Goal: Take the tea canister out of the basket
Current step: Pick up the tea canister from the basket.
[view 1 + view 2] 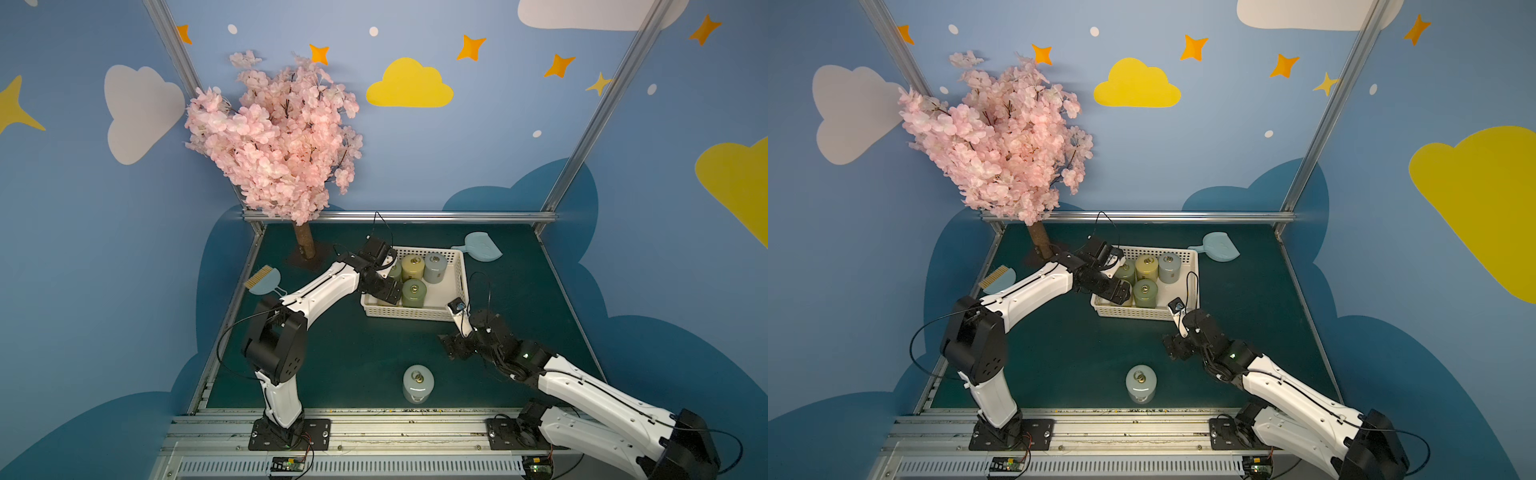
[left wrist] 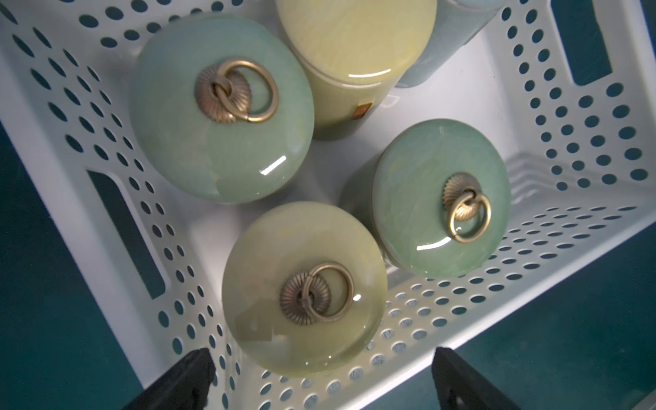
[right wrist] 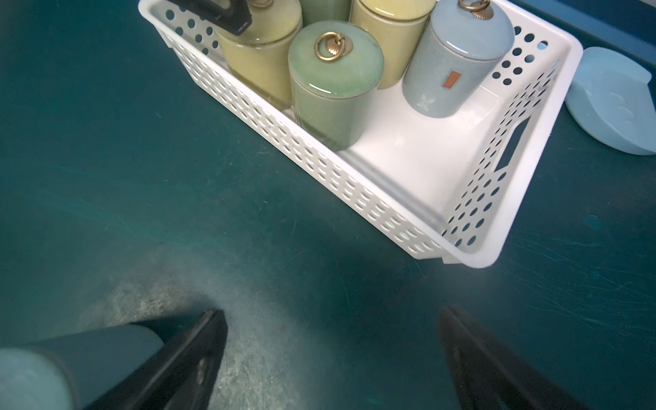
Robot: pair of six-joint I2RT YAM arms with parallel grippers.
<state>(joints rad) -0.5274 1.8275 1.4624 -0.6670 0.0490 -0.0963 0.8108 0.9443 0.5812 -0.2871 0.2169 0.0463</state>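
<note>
Pale canister (image 1: 418,383) alone at front of scuffed teal worktop (image 1: 353,353); blue cloud-painted walls (image 1: 478,145). L end effector (image 2: 321,351) released over basket (image 1: 407,314); R end effector (image 3: 332,310) released, empty.

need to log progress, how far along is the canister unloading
Done: one pale canister stands on the mat, outside the basket. In hand: nothing; the left gripper hovers open over a yellow-green canister in the basket's corner, the right gripper open over the mat. Left: five canisters sit in the basket.
</note>
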